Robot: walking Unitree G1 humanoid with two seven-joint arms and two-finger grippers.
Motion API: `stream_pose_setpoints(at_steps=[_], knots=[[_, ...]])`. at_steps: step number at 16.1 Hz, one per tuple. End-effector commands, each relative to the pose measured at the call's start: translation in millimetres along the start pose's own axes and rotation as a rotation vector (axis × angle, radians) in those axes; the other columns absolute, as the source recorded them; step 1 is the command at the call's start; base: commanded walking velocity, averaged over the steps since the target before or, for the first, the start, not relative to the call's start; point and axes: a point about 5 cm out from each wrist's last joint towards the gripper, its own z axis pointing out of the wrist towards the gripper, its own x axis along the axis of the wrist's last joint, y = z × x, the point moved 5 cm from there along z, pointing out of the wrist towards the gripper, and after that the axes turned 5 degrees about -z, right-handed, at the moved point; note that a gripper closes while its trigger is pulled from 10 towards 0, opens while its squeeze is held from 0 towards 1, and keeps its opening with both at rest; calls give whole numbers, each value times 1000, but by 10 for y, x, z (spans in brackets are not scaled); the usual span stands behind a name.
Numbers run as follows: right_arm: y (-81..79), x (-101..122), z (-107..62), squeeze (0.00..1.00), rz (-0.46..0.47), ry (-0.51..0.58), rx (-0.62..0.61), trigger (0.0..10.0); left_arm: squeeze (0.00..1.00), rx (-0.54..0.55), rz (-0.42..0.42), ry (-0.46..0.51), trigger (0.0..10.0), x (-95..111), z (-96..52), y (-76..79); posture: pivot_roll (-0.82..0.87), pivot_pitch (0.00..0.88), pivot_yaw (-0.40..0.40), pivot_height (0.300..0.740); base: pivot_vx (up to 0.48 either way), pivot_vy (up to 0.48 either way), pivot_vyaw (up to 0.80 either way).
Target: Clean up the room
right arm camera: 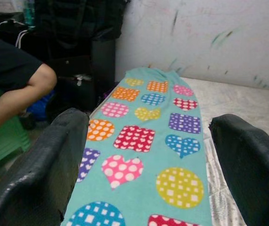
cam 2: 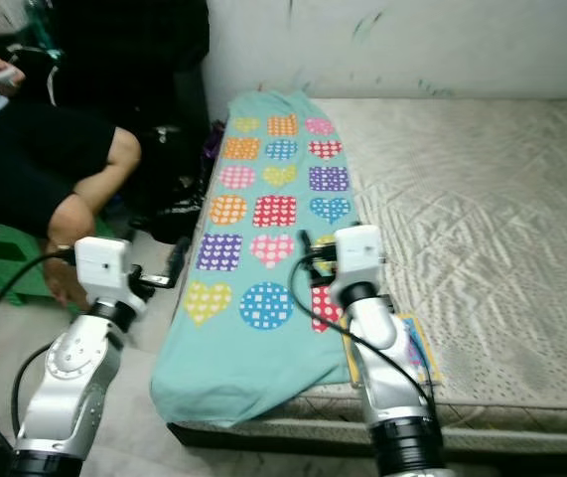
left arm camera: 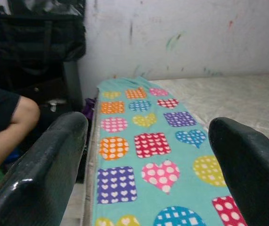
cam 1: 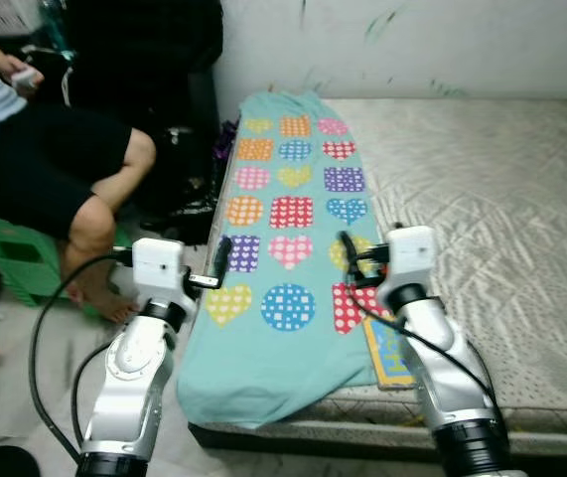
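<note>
A teal blanket [cam 1: 283, 248] printed with coloured hearts, squares and dotted circles lies lengthwise along the left side of the mattress [cam 1: 492, 189]. Its near end hangs over the front edge. My left gripper [cam 1: 215, 266] hovers at the blanket's left edge, open, with nothing between its fingers [left arm camera: 40, 160]. My right gripper [cam 1: 348, 250] is held over the blanket's right side, also open and empty, and its fingers [right arm camera: 49, 160] frame the pattern. A flat colourful book [cam 1: 390, 360] lies on the mattress near the front edge, partly under my right arm.
A person [cam 1: 55, 169] sits on a green stool [cam 1: 15, 260] to the left, with bare feet on the floor. Black bags [cam 1: 179, 149] stand against the white wall [cam 1: 412, 45] beside the bed. The right part of the mattress is bare.
</note>
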Motion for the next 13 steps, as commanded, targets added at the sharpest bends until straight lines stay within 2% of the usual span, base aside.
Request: stream_pose_setpoints(at_steps=[1, 6, 9, 11, 13], knots=[[33, 16, 7, 0, -2, 4, -7, 10000, 0, 0, 6, -3, 10000, 0, -4, -11, -47, 0, 36, 740, 0, 0, 0], [48, 15, 11, 0, -5, 3, -9, 10000, 0, 2, 4, -5, 10000, -4, 5, -5, -49, 0, 32, 740, 0, 0, 0], [78, 38, 4, 0, 7, 17, -16, 10000, 0, 9, 0, -2, 10000, -7, 4, -8, -48, 0, 28, 740, 0, -250, 0], [163, 145, -14, 0, 31, 52, -45, 10000, 0, 44, 22, 13, 10000, 42, -31, -114, -43, 0, 22, 740, 0, -244, 0], [248, 121, -95, 0, 22, 39, -59, 10000, 0, 94, 42, 4, 10000, 52, -158, -305, -34, 0, 11, 740, 0, 0, 0]])
